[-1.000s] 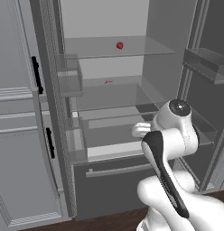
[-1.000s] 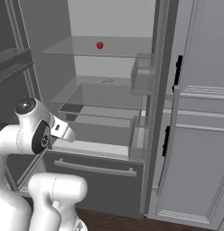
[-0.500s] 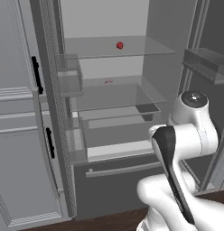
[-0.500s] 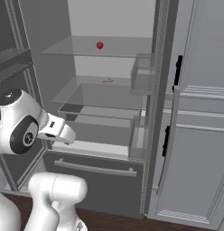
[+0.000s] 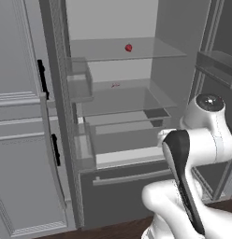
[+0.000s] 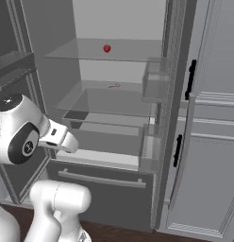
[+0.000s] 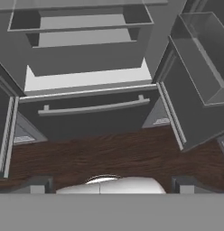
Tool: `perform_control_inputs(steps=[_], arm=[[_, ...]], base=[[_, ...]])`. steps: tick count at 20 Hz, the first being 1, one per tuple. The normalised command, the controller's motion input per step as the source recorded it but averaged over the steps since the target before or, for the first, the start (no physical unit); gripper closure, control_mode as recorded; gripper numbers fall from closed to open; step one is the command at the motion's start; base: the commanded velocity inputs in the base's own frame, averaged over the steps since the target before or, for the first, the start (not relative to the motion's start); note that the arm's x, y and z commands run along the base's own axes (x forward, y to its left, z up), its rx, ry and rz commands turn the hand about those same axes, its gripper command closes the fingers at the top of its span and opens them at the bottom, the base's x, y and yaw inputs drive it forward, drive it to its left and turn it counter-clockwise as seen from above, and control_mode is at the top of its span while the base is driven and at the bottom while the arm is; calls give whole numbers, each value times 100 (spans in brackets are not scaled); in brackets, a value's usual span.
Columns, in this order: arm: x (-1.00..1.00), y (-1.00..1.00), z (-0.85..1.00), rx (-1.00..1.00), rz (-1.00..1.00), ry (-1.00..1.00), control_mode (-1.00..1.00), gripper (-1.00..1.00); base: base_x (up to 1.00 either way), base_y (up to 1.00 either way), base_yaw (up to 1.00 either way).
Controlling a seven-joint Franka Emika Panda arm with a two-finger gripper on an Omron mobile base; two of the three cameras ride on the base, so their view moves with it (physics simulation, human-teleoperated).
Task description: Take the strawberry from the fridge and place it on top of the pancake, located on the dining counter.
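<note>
The fridge stands open in front of me, light grey inside with glass shelves. The strawberry, a tiny red berry, lies on the top glass shelf toward the back. My gripper is open and empty, its two dark fingertips far apart. It hangs low in front of the fridge and looks down at the bottom drawer and the floor, well below the strawberry's shelf. The pancake and the dining counter are out of view.
A small pale pink item lies on the second shelf. Clear door bins jut out on both open doors. The bottom drawer's bar handle faces me above the dark wood floor. Grey panelled cabinets flank the fridge.
The arm's upper joint has risen and swung outward, away from the fridge opening. The hand stayed low in front of the fridge, jaws open. The strawberry has not moved.
</note>
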Motion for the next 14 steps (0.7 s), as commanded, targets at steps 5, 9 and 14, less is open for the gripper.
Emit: perform_control_inputs(steps=[5, 9, 14], arm=[[0, 0, 0, 0, 0, 0, 100, -100], [0, 0, 0, 0, 0, 0, 100, -100], [0, 0, 0, 0, 0, 0, 100, -100]], base=[[77, 31, 0], [97, -60, 0], [71, -11, 0]])
